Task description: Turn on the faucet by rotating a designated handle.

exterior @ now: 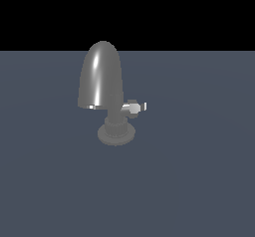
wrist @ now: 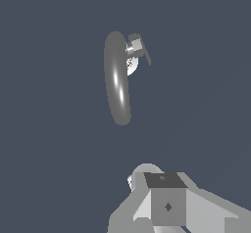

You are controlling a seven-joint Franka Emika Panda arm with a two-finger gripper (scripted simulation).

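Gripper (wrist: pixel 169 205): I only see its body at the edge of the wrist view, a grey block with pale housing around it. The fingertips are out of shot, so I can't tell whether the jaws are spread or pressed together. It holds nothing that I can see, and it's well apart from the target. The arm doesn't appear in the exterior view at all.

Faucet (exterior: pixel 101 76) stands upright on the flat dark floor (exterior: pixel 199 181), a bit left of centre in the exterior view. It has a big domed spout on top, a ribbed neck under it and a round disc base at the bottom. Handle (exterior: pixel 135 107) is the small light stub sticking out of the neck toward the exterior view's right, just under the dome's rim. In the wrist view I'm looking at the dome edge-on, with the handle (wrist: pixel 136 47) poking out beside it.

My read: this is the approach phase, no contact yet. To do it well:
- Aim for the lever, not the dome. The dome overhangs it, so I'd come in from the open right side.
- Contact near the lever's outer end for leverage.
- Push tangentially around the knob axis. Pushing along it does nothing.
- It's a small target, so slow down close in.
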